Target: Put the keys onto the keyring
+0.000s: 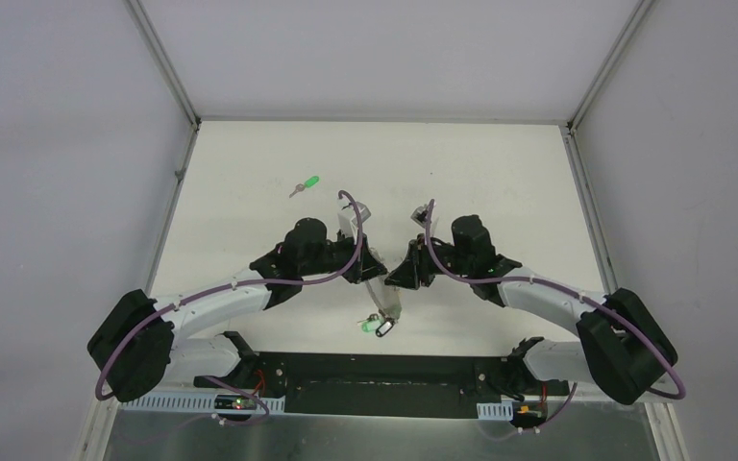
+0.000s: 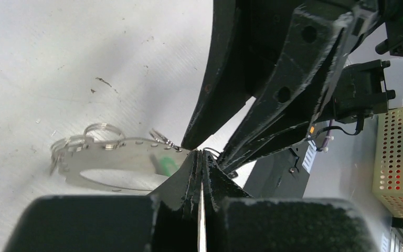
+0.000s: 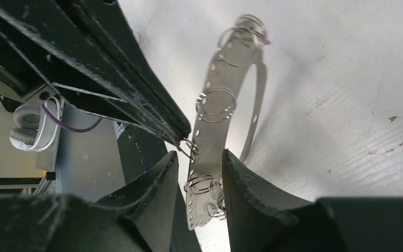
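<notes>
The keyring (image 1: 391,300) is a flat perforated metal band (image 3: 225,79) bent into a loop, with small split rings on it. It hangs between my two grippers above the near middle of the table. My left gripper (image 1: 373,272) is shut (image 2: 202,153) on one small wire ring at the band's edge. My right gripper (image 3: 200,153) stands open with the band's lower end between its fingers, the left finger (image 3: 160,173) clear of it. Small green and white tags (image 1: 377,327) dangle under the band. One green-headed key (image 1: 306,183) lies alone on the table, on the far side beyond my left gripper.
Grey walls (image 1: 67,144) close in the white table on three sides. A black base plate (image 1: 375,384) runs along the near edge. A cream perforated basket (image 2: 399,157) stands off the table, and white headphones (image 3: 29,126) lie beyond its edge.
</notes>
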